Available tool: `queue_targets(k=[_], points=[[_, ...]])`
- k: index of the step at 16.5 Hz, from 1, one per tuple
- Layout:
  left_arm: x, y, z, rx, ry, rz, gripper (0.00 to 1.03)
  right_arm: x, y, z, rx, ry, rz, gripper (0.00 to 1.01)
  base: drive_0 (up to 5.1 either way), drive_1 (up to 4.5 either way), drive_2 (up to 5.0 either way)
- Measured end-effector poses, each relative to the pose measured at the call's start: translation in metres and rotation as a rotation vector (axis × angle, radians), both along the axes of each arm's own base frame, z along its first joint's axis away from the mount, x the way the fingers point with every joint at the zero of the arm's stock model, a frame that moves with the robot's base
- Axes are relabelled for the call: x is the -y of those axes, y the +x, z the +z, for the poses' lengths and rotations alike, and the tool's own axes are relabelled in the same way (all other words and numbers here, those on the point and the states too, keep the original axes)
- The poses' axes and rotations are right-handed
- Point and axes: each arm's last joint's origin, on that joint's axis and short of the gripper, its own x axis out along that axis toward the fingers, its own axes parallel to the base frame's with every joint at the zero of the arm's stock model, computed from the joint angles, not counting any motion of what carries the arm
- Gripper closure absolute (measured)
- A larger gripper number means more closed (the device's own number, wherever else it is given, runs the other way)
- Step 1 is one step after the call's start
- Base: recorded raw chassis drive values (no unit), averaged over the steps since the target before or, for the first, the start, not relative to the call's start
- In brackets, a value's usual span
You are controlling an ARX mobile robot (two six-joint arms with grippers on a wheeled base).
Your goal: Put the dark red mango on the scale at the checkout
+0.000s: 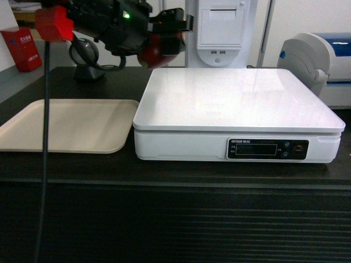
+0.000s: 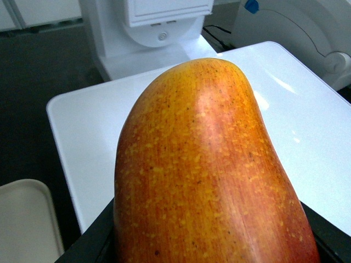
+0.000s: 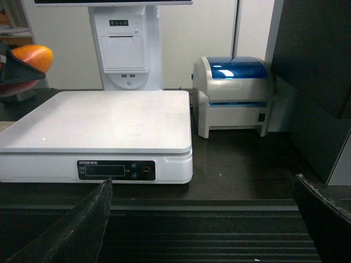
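Left gripper [image 1: 164, 34] is up in the air at the top left of the head view, black body with a green light on, fingers closed around the dark red mango [image 1: 156, 50]. Only a dark red lump of the fruit shows there, below and between the fingers.

Left wrist view: mango [image 2: 208, 170] fills most of the frame, held between the black fingers [image 2: 88, 244] at the bottom corners. Skin is glossy, red-orange with fine yellow speckles, going orange-yellow toward the rounded tip that points away from the gripper. No sticker visible from here.

The scale [image 1: 236, 107] lies below and ahead of the held mango, off to the gripper's right; its white flat top is bare, with a dark display strip and buttons on the front face. Mango is not touching it. In the right wrist view the orange mango tip [image 3: 34, 56] pokes in at the left edge, above the scale's far left corner.

Beige tray [image 1: 66, 126] sits below the left gripper, just beside the scale's left side. Both rest on the checkout [image 1: 175, 219], black top, ribbed dark front.

Right gripper [image 3: 203, 219]: two black fingers wide apart at the bottom of its own view, nothing between them, low in front of the counter edge. White and blue printer [image 3: 235, 93] beyond it, right of the scale.
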Motion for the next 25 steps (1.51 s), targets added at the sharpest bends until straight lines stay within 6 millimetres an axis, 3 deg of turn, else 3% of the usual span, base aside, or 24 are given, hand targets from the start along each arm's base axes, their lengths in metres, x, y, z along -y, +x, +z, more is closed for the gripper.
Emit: queue_targets(k=[5,8,13,17,21,22,25], points=[[0.069,-0.010,-0.015,-0.037,0.005,-0.096,0.41,0.000,0.000,0.000,0.000,0.000,0.000,0.03,0.0,0.00,0.0],[0.097,-0.006,-0.029,-0.089,0.004,-0.129,0.41,0.000,0.000,0.000,0.000,0.000,0.000,0.03,0.0,0.00,0.0],[0.111,0.018,-0.036,-0.191,-0.044,-0.027,0.41,0.000,0.000,0.000,0.000,0.000,0.000,0.03,0.0,0.00,0.0],[0.126,0.020,-0.032,-0.234,-0.050,0.061,0.41,0.000,0.000,0.000,0.000,0.000,0.000,0.03,0.0,0.00,0.0],[0.128,0.021,-0.046,-0.269,0.004,0.100,0.42,0.000,0.000,0.000,0.000,0.000,0.000,0.03,0.0,0.00,0.0],[0.128,0.021,-0.048,-0.263,0.016,0.106,0.39,0.000,0.000,0.000,0.000,0.000,0.000,0.03,0.0,0.00,0.0],[0.128,0.022,-0.046,-0.246,0.029,0.101,0.10,0.000,0.000,0.000,0.000,0.000,0.000,0.03,0.0,0.00,0.0]])
